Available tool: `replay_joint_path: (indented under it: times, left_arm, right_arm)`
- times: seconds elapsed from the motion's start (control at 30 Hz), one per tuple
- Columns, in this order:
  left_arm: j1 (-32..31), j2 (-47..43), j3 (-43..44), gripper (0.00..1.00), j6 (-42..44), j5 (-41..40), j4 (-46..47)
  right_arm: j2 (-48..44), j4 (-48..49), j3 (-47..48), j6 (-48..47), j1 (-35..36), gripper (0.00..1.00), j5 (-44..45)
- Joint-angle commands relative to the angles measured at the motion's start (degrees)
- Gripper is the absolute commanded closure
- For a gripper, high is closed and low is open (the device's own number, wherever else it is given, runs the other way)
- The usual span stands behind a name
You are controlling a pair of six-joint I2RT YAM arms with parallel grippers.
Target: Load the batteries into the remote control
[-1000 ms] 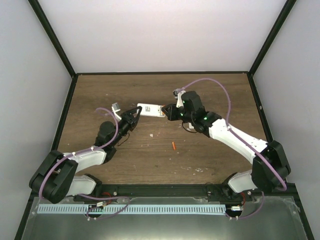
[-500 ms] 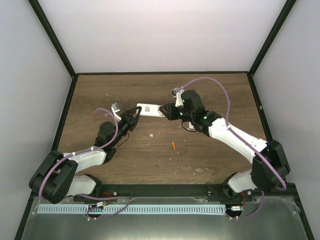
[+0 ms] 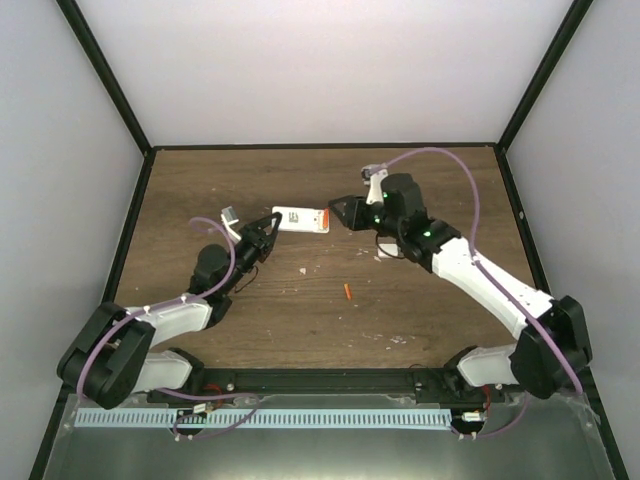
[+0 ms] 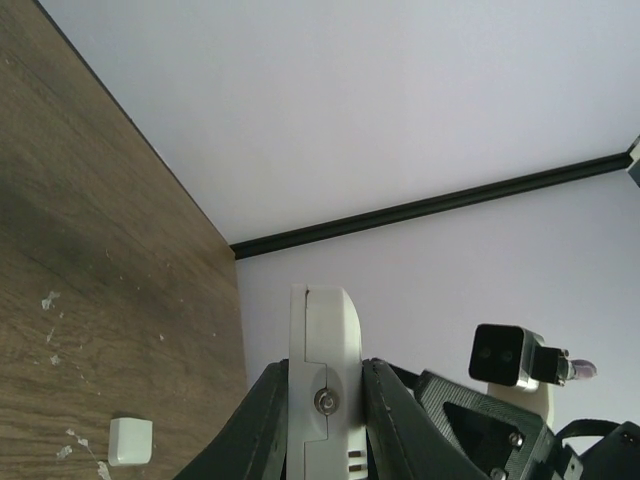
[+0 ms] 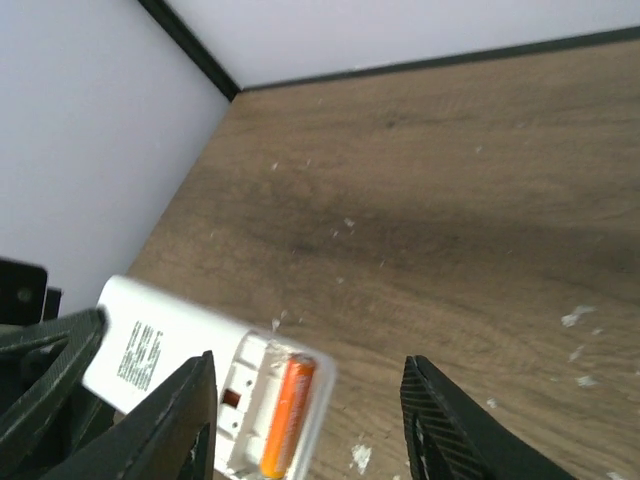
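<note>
My left gripper [image 3: 270, 230] is shut on the white remote control [image 3: 300, 218] and holds it above the table, edge-on in the left wrist view [image 4: 325, 380]. In the right wrist view the remote [image 5: 170, 345] shows its open battery bay with one orange battery [image 5: 288, 415] lying in it. My right gripper [image 3: 337, 209] is open and empty, its fingers [image 5: 185, 420] spread either side of the remote's end without touching it. A second orange battery [image 3: 346, 291] lies on the table in front of the remote.
A small plain white cover piece [image 4: 130, 441] lies on the wooden table; it shows under the right arm in the top view [image 3: 385, 251]. White specks dot the wood [image 3: 305, 270]. Black frame rails and white walls bound the table.
My right gripper has drawn back to the right, away from the remote's end where it was before. The left gripper still holds the remote in about the same place.
</note>
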Motion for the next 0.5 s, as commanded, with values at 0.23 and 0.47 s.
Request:
replay_joint_path:
  times: [0.23, 0.47]
  left_arm:
    - [-0.1, -0.4, -0.7, 1.0, -4.2, 1.6, 7.9]
    - [-0.2, 1.9, -0.1, 1.0, -6.9, 4.2, 13.0]
  right_arm:
    - [-6.5, 8.6, -5.5, 10.7, -11.4, 0.45, -17.4]
    - [-4.9, 16.8, -8.5, 20.0, -12.5, 0.46, -28.2]
